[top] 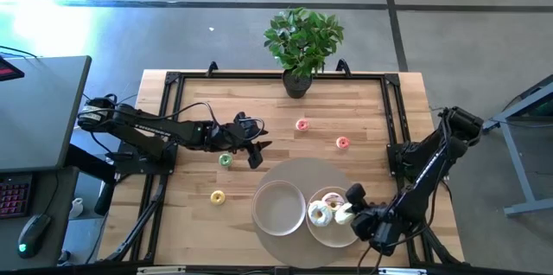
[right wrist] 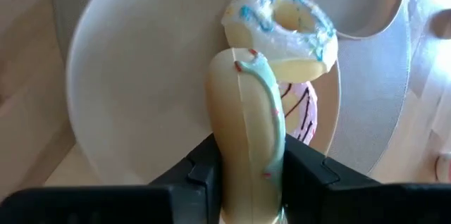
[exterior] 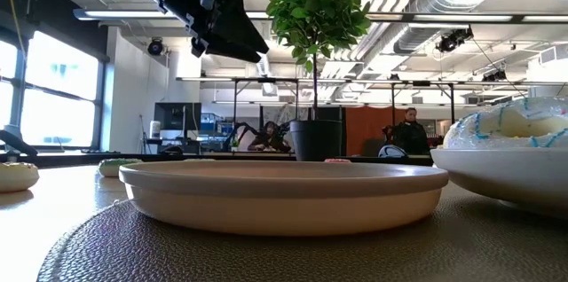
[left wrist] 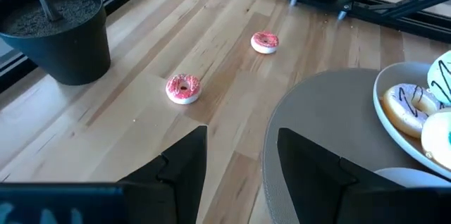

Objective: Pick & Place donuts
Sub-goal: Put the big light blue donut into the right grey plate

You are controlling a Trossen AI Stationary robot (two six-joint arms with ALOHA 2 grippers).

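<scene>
Donuts (top: 320, 214): perhaps three bowled, four scattered.

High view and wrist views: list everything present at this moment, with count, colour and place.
Tiny ring donuts: four; two pink-red mid-table, one green beside the left gripper, one yellow near the front left.
Larger iced donuts: three; white-iced and pink-iced lying in the right bowl, green-iced held on edge above it.
White round bowls: two; empty one and filled one, side by side on the mat.
Round grey placemat: one, front centre.
Potted green plant: one, back edge.
Wooden table: one.
Left gripper: open, above the table's left-centre.
Right gripper: shut on the green-iced donut.
</scene>
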